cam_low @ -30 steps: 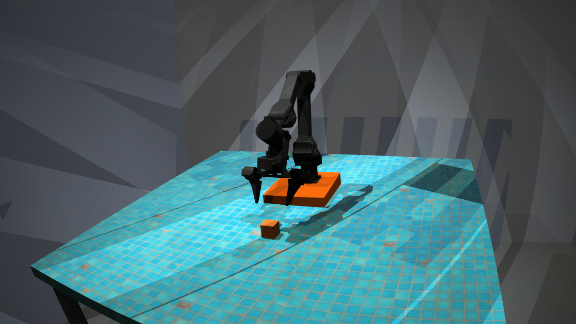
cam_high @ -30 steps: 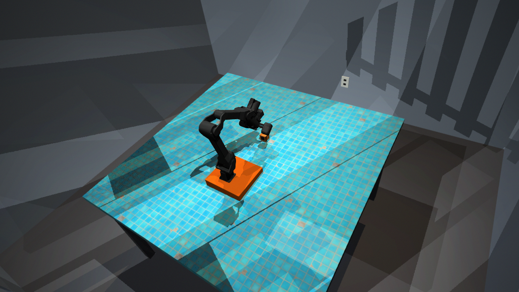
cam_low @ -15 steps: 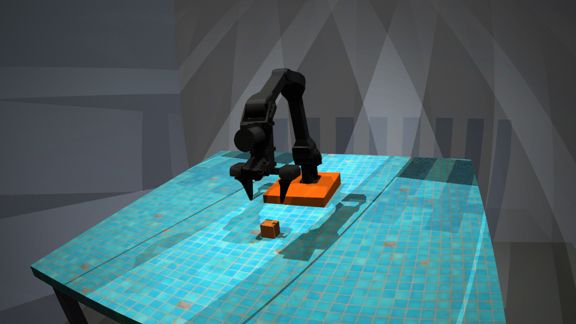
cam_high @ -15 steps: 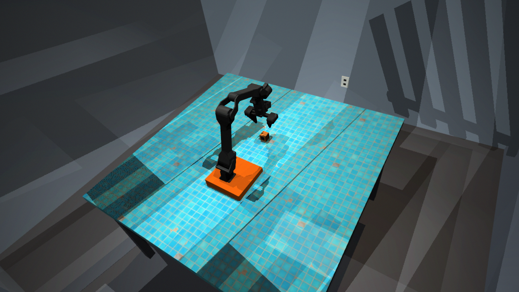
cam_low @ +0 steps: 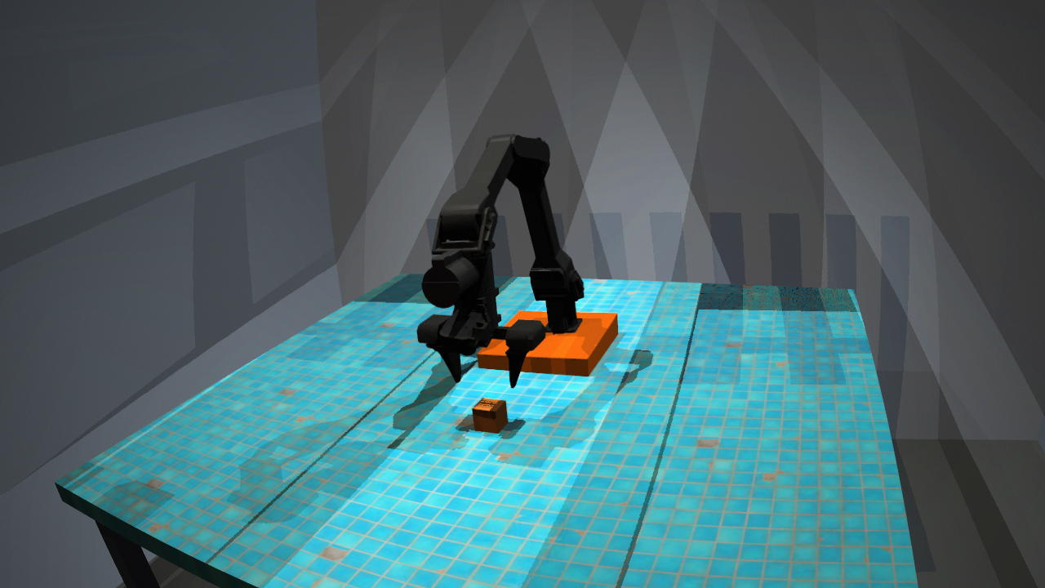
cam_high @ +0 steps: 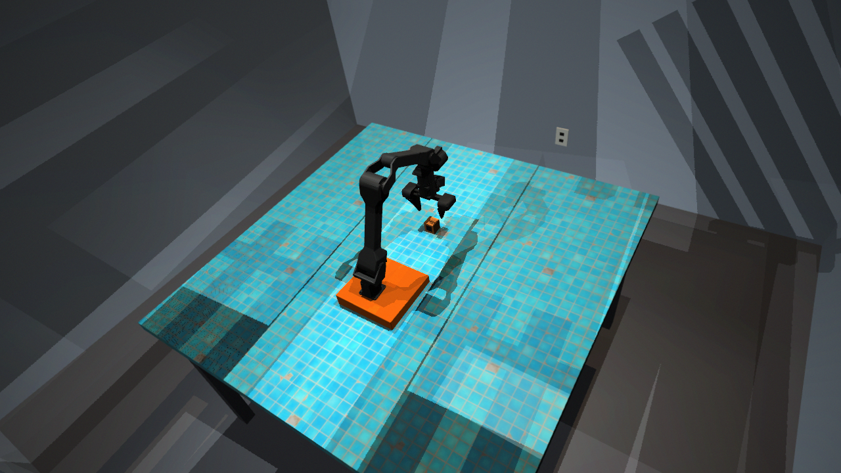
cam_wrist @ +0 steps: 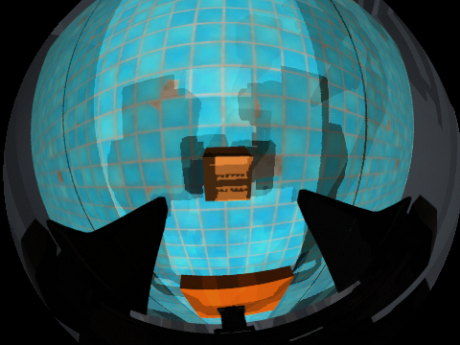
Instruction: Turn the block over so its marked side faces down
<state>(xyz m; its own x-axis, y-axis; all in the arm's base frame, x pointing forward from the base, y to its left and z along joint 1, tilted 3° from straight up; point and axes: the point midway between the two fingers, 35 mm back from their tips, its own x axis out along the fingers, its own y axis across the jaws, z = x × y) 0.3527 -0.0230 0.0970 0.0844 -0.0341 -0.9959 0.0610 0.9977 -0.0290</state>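
A black robot arm [cam_high: 370, 223] rises from an orange base plate [cam_high: 411, 293] on a blue tiled tabletop [cam_high: 529, 305]. Its hand [cam_low: 483, 380] hangs in the air with fingers spread wide, released and gripping nothing. A small orange block [cam_low: 489, 415] rests flat on the tabletop just below the fingertips, apart from them. Its top face shows dark shadows in the wrist view.

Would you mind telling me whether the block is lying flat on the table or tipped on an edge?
Flat. The block rests squarely on the table, a plain orange face up in the wrist view, with the open pincer above it.
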